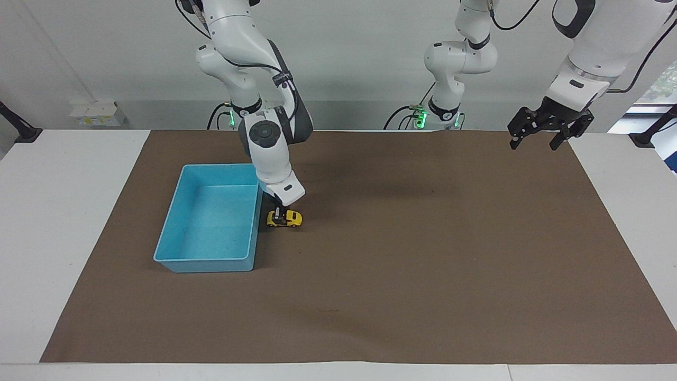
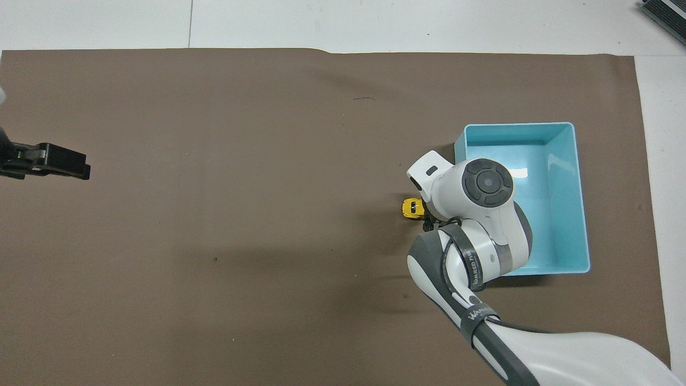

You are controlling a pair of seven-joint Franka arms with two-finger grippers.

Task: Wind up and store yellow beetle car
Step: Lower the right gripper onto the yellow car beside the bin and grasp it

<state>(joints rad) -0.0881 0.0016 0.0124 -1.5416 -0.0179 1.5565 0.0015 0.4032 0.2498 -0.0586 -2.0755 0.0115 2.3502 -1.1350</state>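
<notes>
The yellow beetle car (image 1: 292, 218) (image 2: 411, 208) stands on the brown mat, close beside the blue bin (image 1: 206, 261) (image 2: 582, 198) on the side toward the left arm. My right gripper (image 1: 278, 216) reaches down onto the car's bin-side end, and its fingers are closing but not yet shut on the car's body. In the overhead view the right wrist hides those fingers and half of the car. My left gripper (image 1: 538, 138) (image 2: 80, 163) waits open and holds nothing, raised over the mat at the left arm's end.
The blue bin holds nothing and lies toward the right arm's end of the table. The brown mat (image 1: 423, 264) covers most of the table, with white tabletop (image 1: 53, 211) around it.
</notes>
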